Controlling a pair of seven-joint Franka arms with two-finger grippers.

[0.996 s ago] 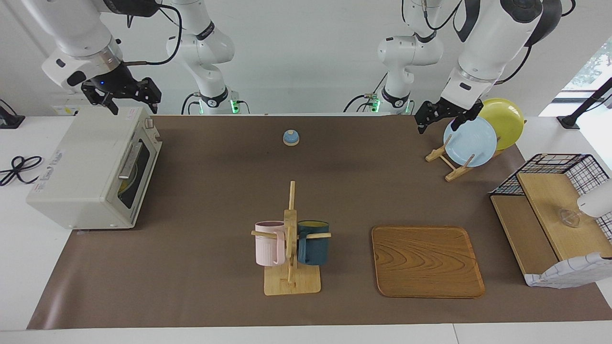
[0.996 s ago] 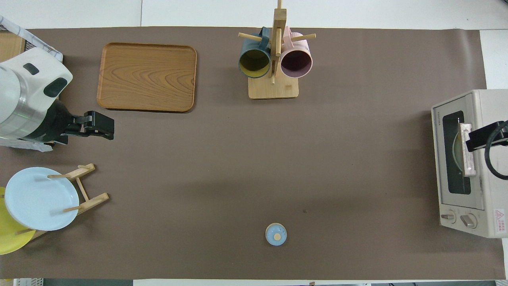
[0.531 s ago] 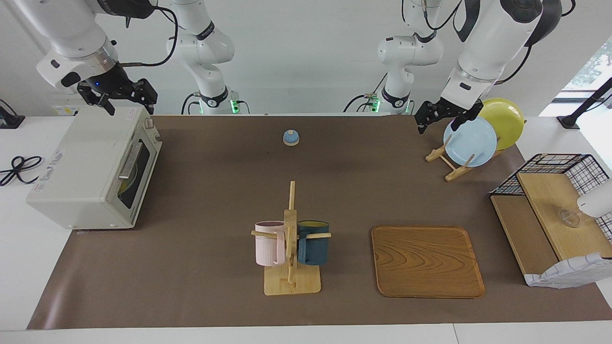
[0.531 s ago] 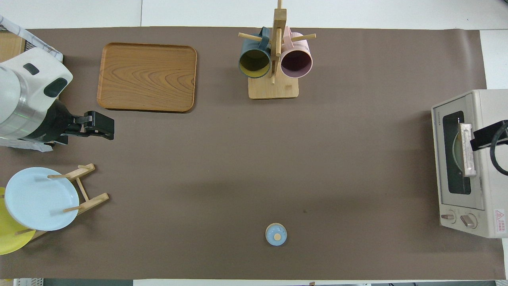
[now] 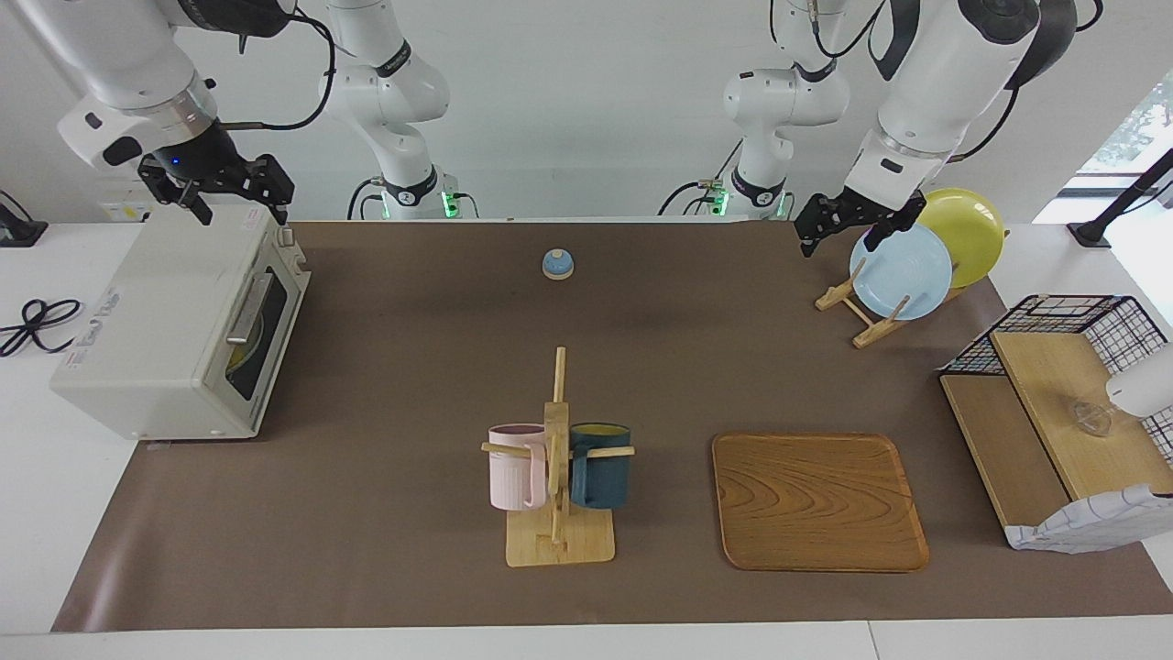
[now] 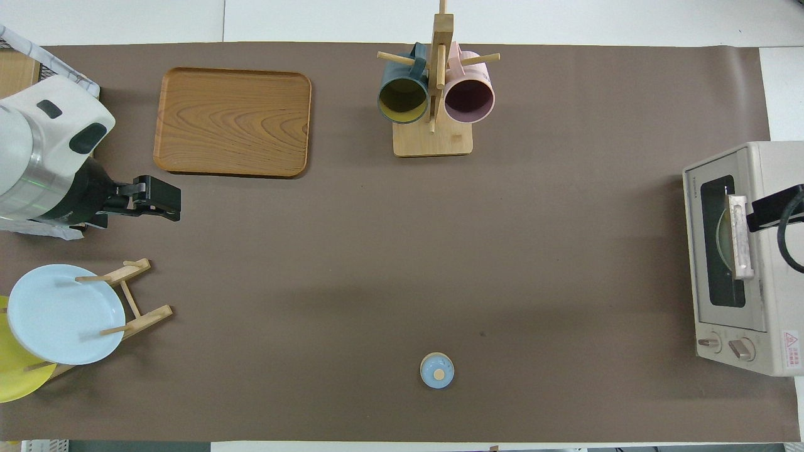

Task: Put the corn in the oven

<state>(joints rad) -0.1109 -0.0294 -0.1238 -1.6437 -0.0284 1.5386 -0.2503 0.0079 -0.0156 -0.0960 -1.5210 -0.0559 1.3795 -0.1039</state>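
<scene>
The off-white oven (image 5: 165, 312) stands at the right arm's end of the table, also in the overhead view (image 6: 776, 166). Its door is shut, with the bar handle (image 5: 249, 307) across the glass. A yellow shape (image 5: 240, 354) shows dimly through the window and looks like the corn (image 6: 723, 233), lying inside. My right gripper (image 5: 238, 209) is open and empty, up in the air over the oven's top; only part of it shows in the overhead view (image 6: 776, 210). My left gripper (image 5: 838, 236) is open and empty in the air beside the plate rack, and it waits (image 6: 164, 199).
A mug rack (image 5: 557, 458) holds a pink and a dark blue mug mid-table. A wooden tray (image 5: 818, 501) lies beside it. A rack with a light blue and a yellow plate (image 5: 903, 270) and a wire shelf (image 5: 1054, 412) are at the left arm's end. A small blue knob (image 5: 557, 264) sits near the robots.
My right gripper has drawn back from over the oven's door toward the right arm's end of the table, staying open. The left arm and the oven have not moved.
</scene>
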